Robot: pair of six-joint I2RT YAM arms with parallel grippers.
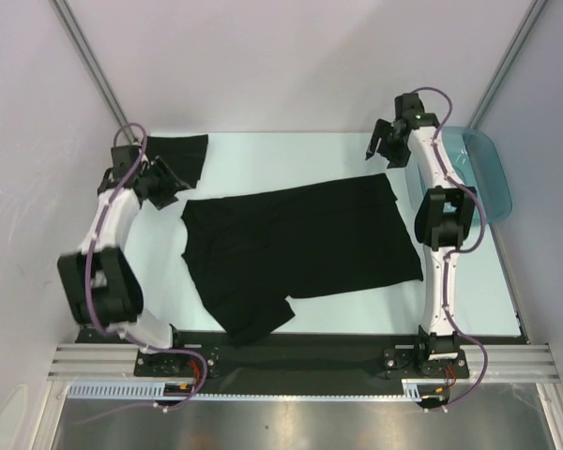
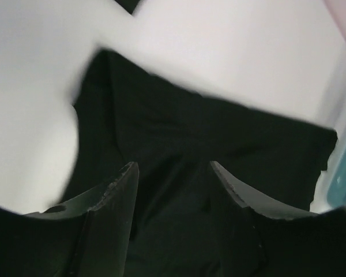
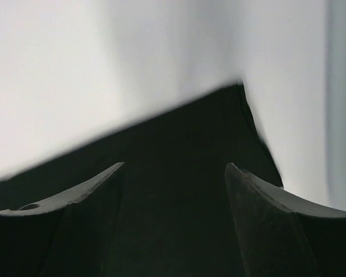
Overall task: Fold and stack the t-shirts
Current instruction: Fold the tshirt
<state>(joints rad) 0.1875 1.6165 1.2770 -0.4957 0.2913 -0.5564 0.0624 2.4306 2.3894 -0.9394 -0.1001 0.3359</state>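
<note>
Pale table (image 1: 469,300) | we saw both arms poised above t-shirt (image 1: 300,244) far corners | left gripper (image 2: 173,167), right gripper (image 3: 174,165) spread | teal tray (image 1: 495,187) beside right arm

A large black t-shirt (image 1: 300,248) lies spread flat and slightly skewed at mid-frame. A second black t-shirt (image 1: 180,155), a smaller flat patch, lies upper left.

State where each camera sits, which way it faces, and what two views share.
Top external: above, behind the arm bases, looking down on the table; left arm and right arm show, plus spread black t-shirt, another black t-shirt far left, teal tray far right.
Left wrist: on the left arm, looking past its own fingers at the spread t-shirt.
Right wrist: on the right arm, looking past its own fingers at that shirt's corner.
Shared: all show the spread t-shirt; top and left wrist, the tray.
</note>
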